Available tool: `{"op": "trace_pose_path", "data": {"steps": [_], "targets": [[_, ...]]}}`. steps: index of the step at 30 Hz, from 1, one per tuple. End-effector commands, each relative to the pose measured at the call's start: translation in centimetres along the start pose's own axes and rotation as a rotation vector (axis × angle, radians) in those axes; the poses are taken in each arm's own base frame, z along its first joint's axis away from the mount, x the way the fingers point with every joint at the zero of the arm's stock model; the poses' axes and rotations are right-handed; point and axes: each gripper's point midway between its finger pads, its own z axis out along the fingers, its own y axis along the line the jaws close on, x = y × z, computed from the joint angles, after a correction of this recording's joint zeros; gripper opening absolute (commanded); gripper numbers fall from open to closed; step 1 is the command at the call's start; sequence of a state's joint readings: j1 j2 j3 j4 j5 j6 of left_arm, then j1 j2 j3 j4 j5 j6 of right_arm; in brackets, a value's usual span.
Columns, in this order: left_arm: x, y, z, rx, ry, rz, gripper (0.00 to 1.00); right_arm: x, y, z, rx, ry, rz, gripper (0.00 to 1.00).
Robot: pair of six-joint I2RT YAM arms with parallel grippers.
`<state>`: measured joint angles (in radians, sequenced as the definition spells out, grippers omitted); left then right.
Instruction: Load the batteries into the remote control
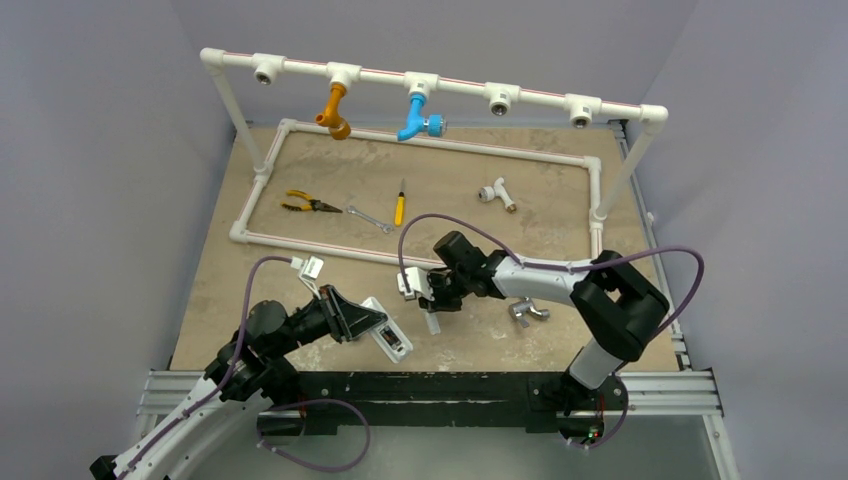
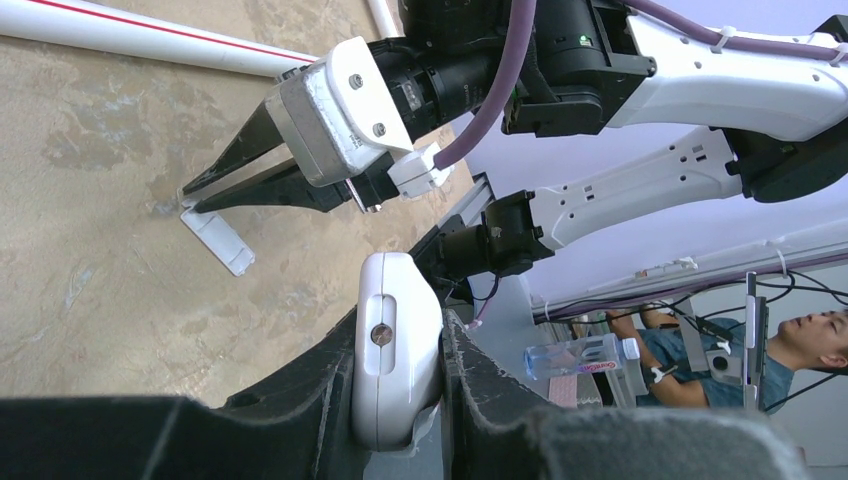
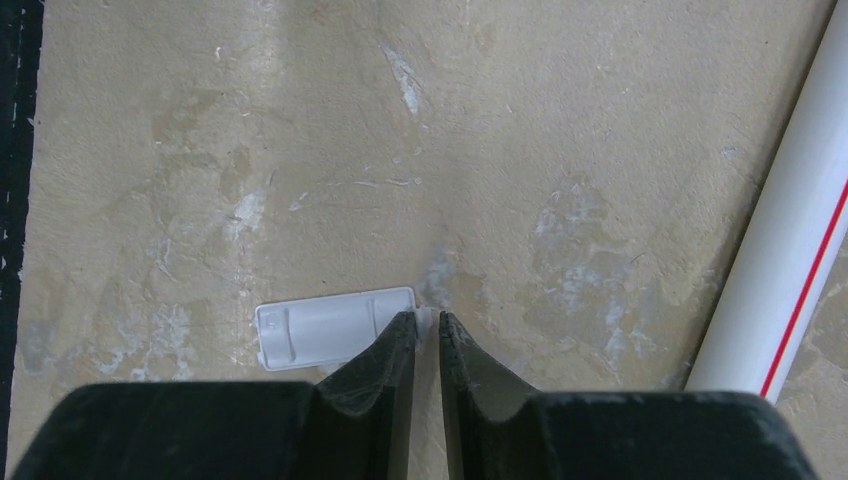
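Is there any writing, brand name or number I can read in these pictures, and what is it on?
No text here can be read with certainty.
Pink label on the clear bottle in the background: it has print, but it is too blurred to read.
Remote control: no writing shows on the side in view.
White cover on the table: no writing, only moulded ridges.

the left arm and the right arm had white link shells and black joint housings. a purple cable looped along each; white zip ties bound the right one's. upper centre of the left wrist view, a grey metal wrist block showed screws. the fingers were black tapered wedges.
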<state>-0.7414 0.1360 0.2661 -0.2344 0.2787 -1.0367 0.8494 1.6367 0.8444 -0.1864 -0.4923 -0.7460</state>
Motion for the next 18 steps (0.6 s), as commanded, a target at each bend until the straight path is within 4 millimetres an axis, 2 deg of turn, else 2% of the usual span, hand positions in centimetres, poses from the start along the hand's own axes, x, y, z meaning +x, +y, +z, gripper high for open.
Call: {"op": "trace_pose_path", "data": {"steps": [1, 11, 18], "targets": [[-0.8, -0.8, -0.1, 0.027, -0.031, 0.011, 0.00, -1.0, -0.7, -0.2, -0.014, -0.007, -0.020, 0.14], [-0.8, -0.9, 0.0, 0.027, -0.031, 0.012, 0.00, -0.8, -0.4, -0.4, -0.035, 0.015, -0.023, 0.04], [-0.9, -1.1, 0.1, 0.028, -0.029, 0.015, 0.00, -2.2, -1.7, -2.1, 0.049, -0.009, -0.042, 0.00]]}}
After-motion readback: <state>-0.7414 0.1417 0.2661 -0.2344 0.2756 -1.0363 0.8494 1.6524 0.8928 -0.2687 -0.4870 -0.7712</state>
